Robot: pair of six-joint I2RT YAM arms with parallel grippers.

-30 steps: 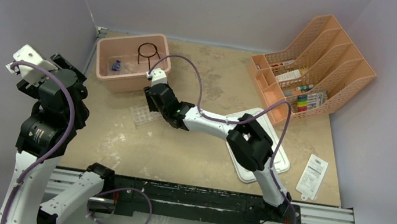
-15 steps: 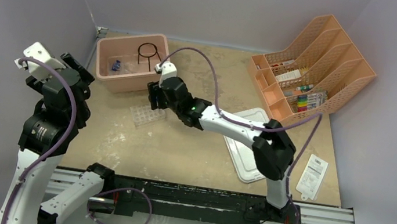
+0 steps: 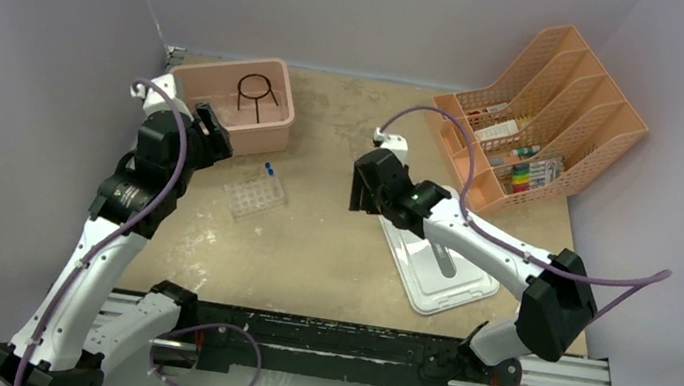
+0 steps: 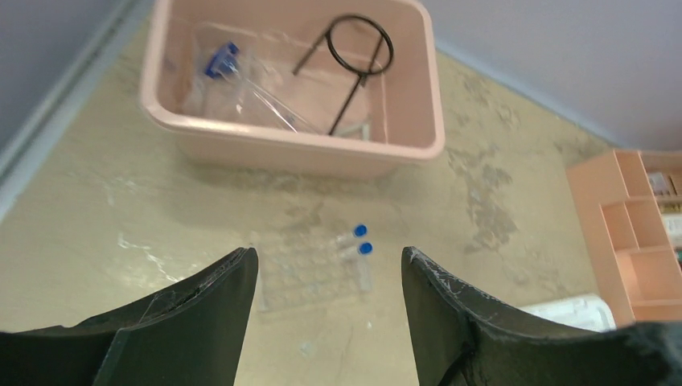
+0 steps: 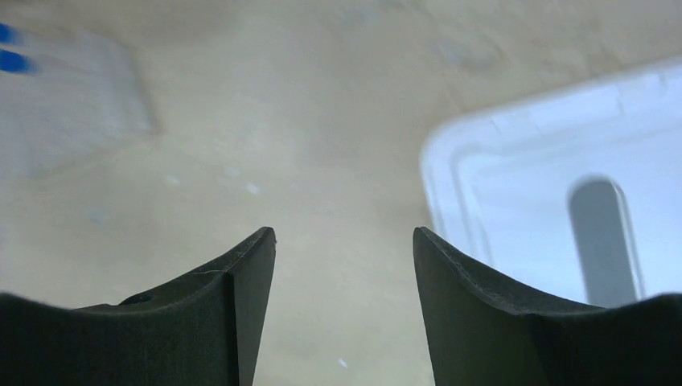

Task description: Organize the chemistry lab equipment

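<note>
A clear plastic tube rack (image 3: 255,197) lies on the table in front of the pink bin (image 3: 188,121). Two blue-capped vials (image 3: 269,170) sit at its far right corner. The black wire ring stand (image 3: 253,90) and a small clear bag (image 4: 233,76) with a blue item lie in the bin. My left gripper (image 3: 211,129) is open and empty, above the bin's front wall. In its wrist view the rack (image 4: 306,269) and vials (image 4: 359,240) show between the open fingers (image 4: 217,305). My right gripper (image 3: 356,190) is open and empty, over bare table beside the white tray (image 3: 415,289).
An orange file organizer (image 3: 540,120) holding markers and boxes stands at the back right. The white tray (image 5: 482,161) has a grey elongated shape (image 5: 603,233) in its middle. The right arm's elbow (image 3: 560,304) hangs over the table's right edge.
My right gripper has drawn back to the right, away from the rack, where two blue-capped vials now show. My left arm has swung in from the far left to the bin's front.
</note>
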